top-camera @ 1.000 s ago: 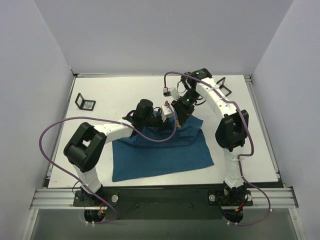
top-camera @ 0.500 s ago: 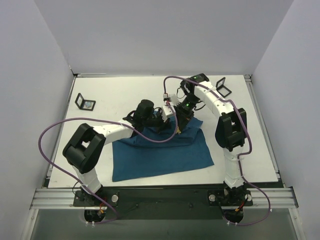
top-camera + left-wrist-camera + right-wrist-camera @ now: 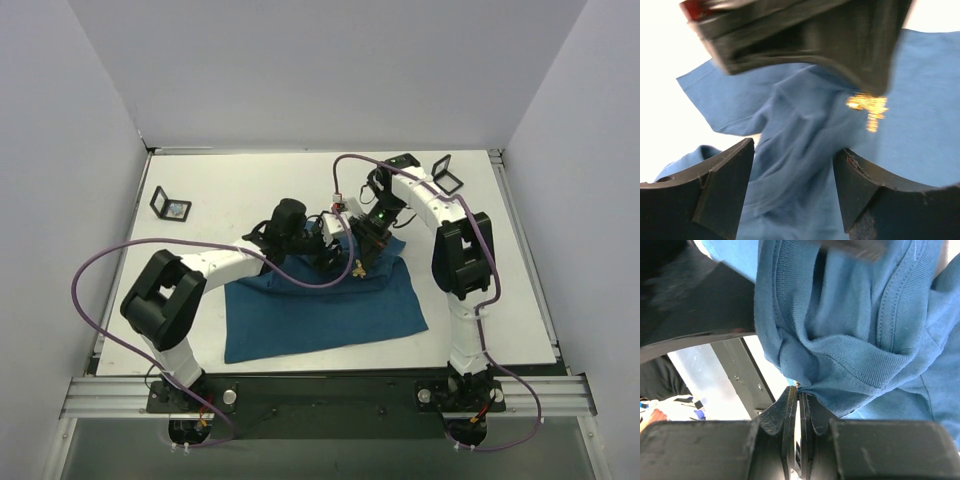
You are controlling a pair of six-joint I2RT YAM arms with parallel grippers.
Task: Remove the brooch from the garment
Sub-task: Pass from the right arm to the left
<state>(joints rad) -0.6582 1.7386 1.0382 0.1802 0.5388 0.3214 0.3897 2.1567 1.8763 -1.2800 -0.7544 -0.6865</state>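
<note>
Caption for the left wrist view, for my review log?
Left wrist view: open left gripper straddles the bunched teal garment while the right gripper grips the gold brooch.

The garment (image 3: 320, 305) lies on the desk (image 3: 250, 185), centre, toward the near edge. Over its far edge the two arms meet: left end effector (image 3: 324, 251) just left of the right end effector (image 3: 361, 257), and the brooch (image 3: 357, 268) right beneath that one. Left-hand frame (image 3: 171, 206) stands well off to the left, right-hand frame (image 3: 447, 175) behind at the far right.

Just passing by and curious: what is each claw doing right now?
Left gripper: open, straddling a fold of the garment.
Right gripper: closed, pinching the garment by the brooch.
</note>
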